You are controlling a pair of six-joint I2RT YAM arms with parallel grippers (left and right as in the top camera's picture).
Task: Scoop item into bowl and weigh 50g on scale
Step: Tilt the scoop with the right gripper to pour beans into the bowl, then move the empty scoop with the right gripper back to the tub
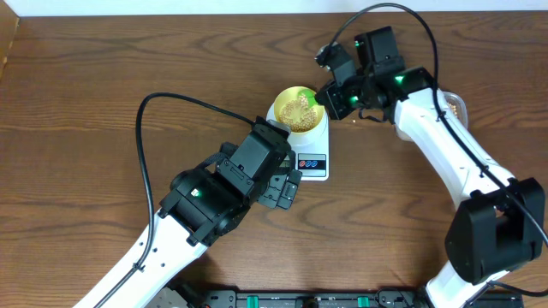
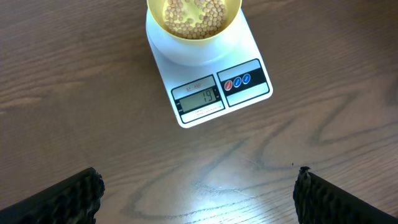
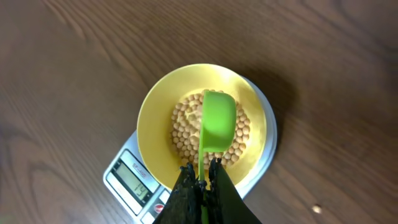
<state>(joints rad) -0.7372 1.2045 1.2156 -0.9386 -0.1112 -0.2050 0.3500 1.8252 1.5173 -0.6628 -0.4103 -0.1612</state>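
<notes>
The pale yellow bowl (image 1: 297, 109) stands on the white scale (image 1: 313, 162) and holds a heap of beige beans (image 3: 239, 134). The bowl (image 2: 194, 18) and scale (image 2: 211, 93) also show in the left wrist view; the display reads about 19. My right gripper (image 3: 201, 174) is shut on the handle of a green scoop (image 3: 217, 121), held turned over above the beans in the bowl (image 3: 155, 118). In the overhead view the right gripper (image 1: 330, 97) is at the bowl's right rim. My left gripper (image 2: 198, 193) is open and empty, over bare table in front of the scale.
A clear tub with beans (image 1: 454, 104) sits at the right, partly hidden behind my right arm. One loose bean (image 3: 318, 210) lies on the wood table right of the scale. The left arm (image 1: 214, 192) reaches up from the bottom left.
</notes>
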